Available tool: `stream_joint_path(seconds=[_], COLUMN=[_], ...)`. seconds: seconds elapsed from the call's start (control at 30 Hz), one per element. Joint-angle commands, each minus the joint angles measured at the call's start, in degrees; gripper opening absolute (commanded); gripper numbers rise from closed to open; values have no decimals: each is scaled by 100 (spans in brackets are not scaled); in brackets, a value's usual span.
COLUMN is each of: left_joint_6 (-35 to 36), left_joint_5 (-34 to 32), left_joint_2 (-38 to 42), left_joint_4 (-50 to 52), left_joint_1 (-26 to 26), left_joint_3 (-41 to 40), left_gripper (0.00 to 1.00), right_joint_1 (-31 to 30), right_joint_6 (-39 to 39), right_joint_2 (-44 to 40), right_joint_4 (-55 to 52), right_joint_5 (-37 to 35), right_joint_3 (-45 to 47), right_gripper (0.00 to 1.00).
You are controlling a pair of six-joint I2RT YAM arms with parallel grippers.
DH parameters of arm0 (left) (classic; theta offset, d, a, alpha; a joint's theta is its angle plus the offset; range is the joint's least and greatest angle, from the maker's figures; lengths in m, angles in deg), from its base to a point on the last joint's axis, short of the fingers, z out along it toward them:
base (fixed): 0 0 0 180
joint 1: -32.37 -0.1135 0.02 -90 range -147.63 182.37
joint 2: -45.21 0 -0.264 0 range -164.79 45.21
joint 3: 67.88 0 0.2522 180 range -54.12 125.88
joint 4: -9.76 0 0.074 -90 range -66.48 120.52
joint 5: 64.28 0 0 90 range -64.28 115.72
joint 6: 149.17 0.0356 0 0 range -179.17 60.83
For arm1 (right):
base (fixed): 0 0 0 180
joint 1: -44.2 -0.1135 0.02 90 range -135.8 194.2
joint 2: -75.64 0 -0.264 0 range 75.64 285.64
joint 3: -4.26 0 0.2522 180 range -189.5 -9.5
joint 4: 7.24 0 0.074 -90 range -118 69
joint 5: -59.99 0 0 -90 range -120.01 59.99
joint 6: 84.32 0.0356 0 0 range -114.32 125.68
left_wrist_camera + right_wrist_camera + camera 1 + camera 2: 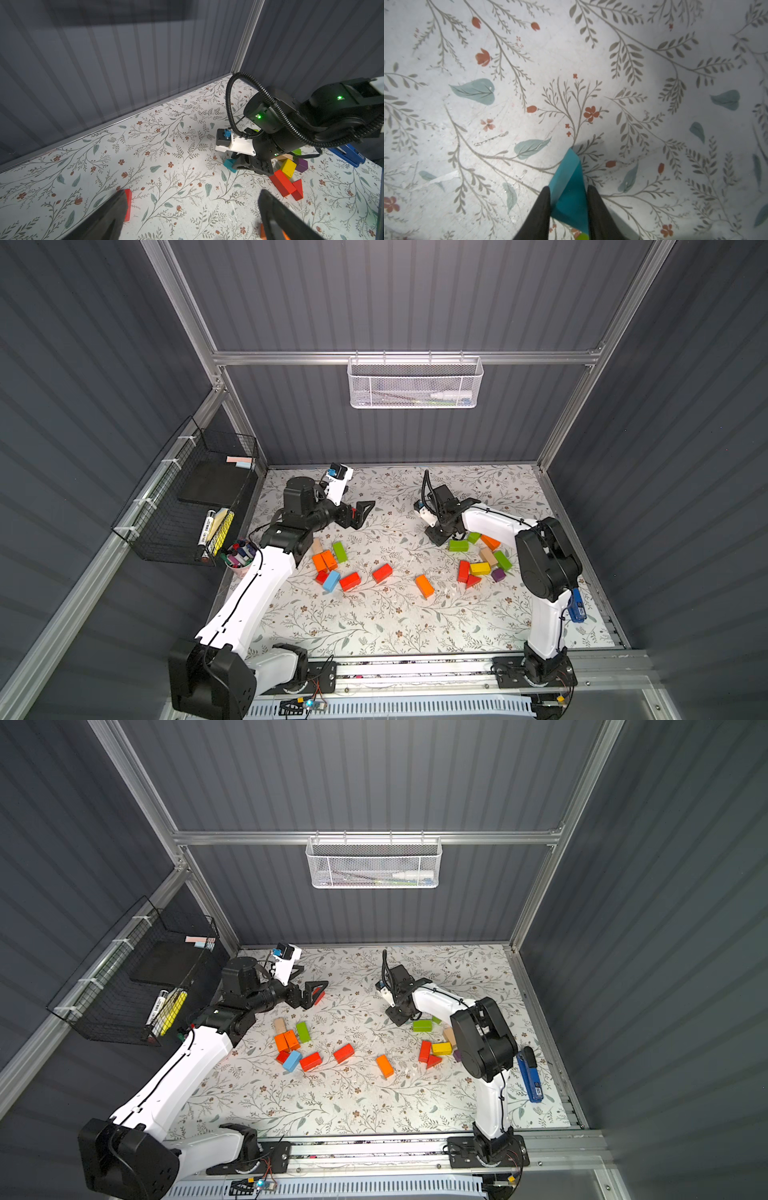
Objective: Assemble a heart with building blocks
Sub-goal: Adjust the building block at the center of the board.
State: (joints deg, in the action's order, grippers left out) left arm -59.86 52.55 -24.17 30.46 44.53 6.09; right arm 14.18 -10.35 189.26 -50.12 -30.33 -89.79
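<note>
— Containers?
— The white mesh basket (414,383) holds a white marker (451,396); the black wire basket (187,506) holds one labelled marker (205,533).
— Tools?
— My right tool (568,189) clamps one teal wedge (568,172) at the tabletop (571,52). My left tool (192,193) stands released, with one red brick (128,204) beside it. The other building blocks (424,585) lie scattered.

I log smooth satin paint on the teal wedge (569,187), likely over wood; slight sheen on the red brick (382,572). Matt, scuffed, scratched: floral table cover (571,62). Brushed metal: frame rail (270,357). Fine metal mesh: white basket (415,385). Smooth white plastic: left arm shell (249,605).
</note>
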Motion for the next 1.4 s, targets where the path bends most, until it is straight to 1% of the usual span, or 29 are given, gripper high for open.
stream_joint_path(seconds=[0.0, 0.4, 0.53, 0.67, 0.8, 0.9, 1.0, 1.1, 1.23, 1.37], left_joint_6=[-42, -54, -54, -57, -56, -86, -89, -92, -89, -98], left_joint_5=[59, 71, 69, 79, 93, 159, 192, 194, 184, 192], left_joint_2=[35, 21, 12, 4, -31, -77, -104, -84, -39, -51], left_joint_4=[-96, -96, -96, -95, -104, -129, -140, -140, -140, -140], left_joint_1=[-30, -30, -30, -30, -30, -34, -38, -31, -30, -36], left_joint_3=[-35, -33, -23, -23, -22, -18, -11, -17, -30, -26], left_gripper=[99, 99, 99, 99, 99, 99, 99, 99, 99, 99], right_joint_1=[-102, -677, -735, -732, -720, -683, -575, -506, -431, -429], right_joint_6=[-189, -260, -234, -124, -58, -122, -91, -67, -91, -136], right_joint_2=[215, 767, 630, 218, -234, -391, -470, -504, -462, -335], right_joint_4=[-251, -480, -435, -305, -151, -296, -392, -399, -482, -445], right_joint_5=[96, 60, -9, -143, -177, -282, -140, -190, -180, -125], right_joint_3=[-177, -853, -774, -528, -159, -1, 120, 220, 257, 252], right_gripper=[28, 29, 37, 44, 49, 51, 56, 59, 66, 69])
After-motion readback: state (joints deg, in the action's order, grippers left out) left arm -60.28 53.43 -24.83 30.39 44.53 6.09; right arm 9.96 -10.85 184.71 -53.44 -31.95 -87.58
